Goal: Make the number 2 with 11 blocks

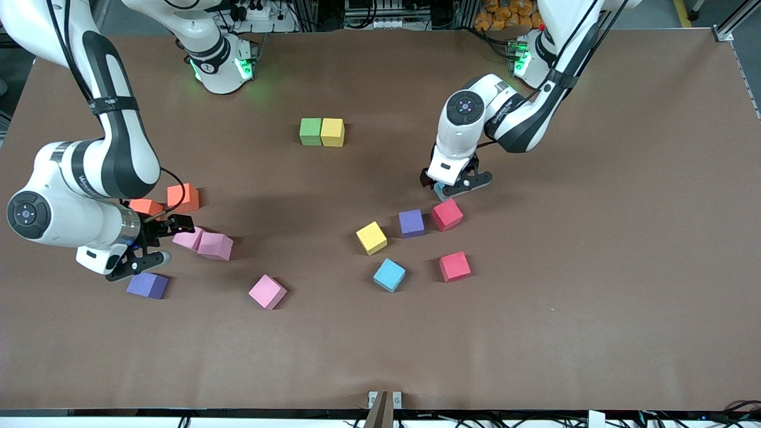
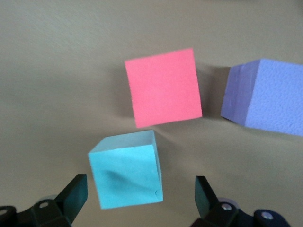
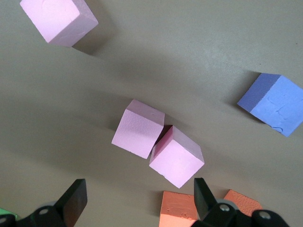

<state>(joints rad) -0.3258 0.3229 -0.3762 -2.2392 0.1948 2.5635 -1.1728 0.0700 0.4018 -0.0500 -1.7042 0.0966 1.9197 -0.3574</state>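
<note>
Two robot arms w/ jaws spread work a table of loose foam blocks, the number 2 barely begun: only a green block (image 1: pixel 310 131) and a yellow block (image 1: pixel 332 132) sit touching side by side in the middle of the table, toward the bases. The left gripper (image 1: pixel 456 185) hangs low over a light-blue block (image 2: pixel 127 170), fingers wide on either side, nothing pinched; a red block (image 1: pixel 446 214) lies just beside it and a purple block (image 1: pixel 411 223) near that. A second yellow (image 1: pixel 371 238), second light-blue (image 1: pixel 389 275) and second red (image 1: pixel 455 266) are scattered nearer the camera. The right gripper (image 1: pixel 148 244), also spread and empty, hovers by two touching pink blocks (image 3: pixel 158 145), w/ two orange blocks (image 1: pixel 169 202) close by toward the bases, another purple (image 1: pixel 147 285) just below in the front view and a lone pink (image 1: pixel 267 292) apart. Risks, as a judgement: the light-blue block sits skewed to the fingers, so a closing grip could twist it or nudge the red neighbour; on the right arm's end, the pink pair is so tight a finger may land on the wrong one or shove both. Soft foam could also squash and slip. Surface: plain brown matte table (image 1: pixel 594 327), flat, w/ faint creases. Cables and frames crowd the edge by the bases.
</note>
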